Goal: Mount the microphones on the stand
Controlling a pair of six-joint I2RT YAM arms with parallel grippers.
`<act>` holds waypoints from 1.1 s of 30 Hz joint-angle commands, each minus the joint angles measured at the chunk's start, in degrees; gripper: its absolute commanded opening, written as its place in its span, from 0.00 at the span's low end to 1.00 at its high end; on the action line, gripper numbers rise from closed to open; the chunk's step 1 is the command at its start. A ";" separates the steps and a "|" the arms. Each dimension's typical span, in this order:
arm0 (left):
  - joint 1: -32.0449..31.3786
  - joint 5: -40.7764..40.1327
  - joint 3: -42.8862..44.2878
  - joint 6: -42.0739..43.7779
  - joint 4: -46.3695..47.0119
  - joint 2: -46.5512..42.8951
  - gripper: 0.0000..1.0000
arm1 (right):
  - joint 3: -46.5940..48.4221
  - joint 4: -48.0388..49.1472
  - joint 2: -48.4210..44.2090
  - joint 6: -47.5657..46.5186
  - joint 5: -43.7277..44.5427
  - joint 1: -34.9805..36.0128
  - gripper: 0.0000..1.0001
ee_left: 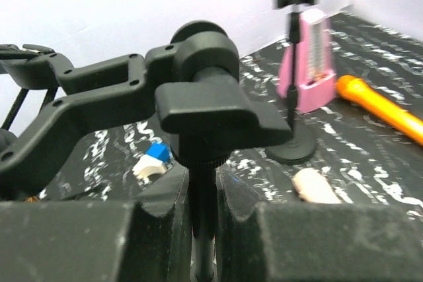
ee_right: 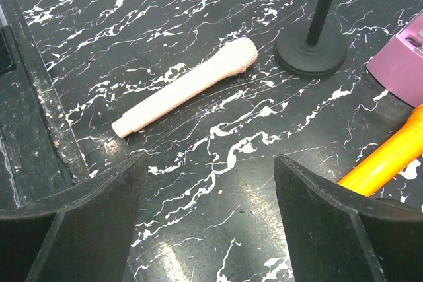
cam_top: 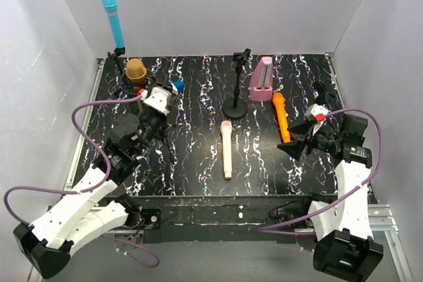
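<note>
Orange microphone point(ee_right: 390, 158) lies just beside right tool point(ee_right: 208, 186).

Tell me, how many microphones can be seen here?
4. Sky blue microphone upright in a clip, back left; gold microphone in front of it; pink-cream microphone lying at centre; orange microphone right of it. None seems hidden.

A robot lab test cell is shown: a black marbled table point(cam_top: 198, 143) is boxed in by plain white walls point(cam_top: 198, 4), a left arm point(cam_top: 79, 203) and a right arm point(cam_top: 349, 193) are bolted at its near edge, purple cables point(cam_top: 73, 122) are left looping, and a metal rail point(cam_top: 391, 229) is exposed.
</note>
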 commanded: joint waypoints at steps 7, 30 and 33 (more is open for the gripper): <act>22.33 7.80 -6.26 -3.08 13.71 2.86 0.00 | -0.19 -0.53 -0.07 -1.14 -2.15 -0.18 0.84; 43.98 19.86 -12.77 -8.10 40.36 22.56 0.00 | -0.19 -1.24 0.98 -1.84 -3.47 -0.18 0.84; 43.98 18.63 -14.43 -8.63 40.62 21.68 0.14 | -0.19 -1.24 0.90 -1.93 -3.64 -0.18 0.84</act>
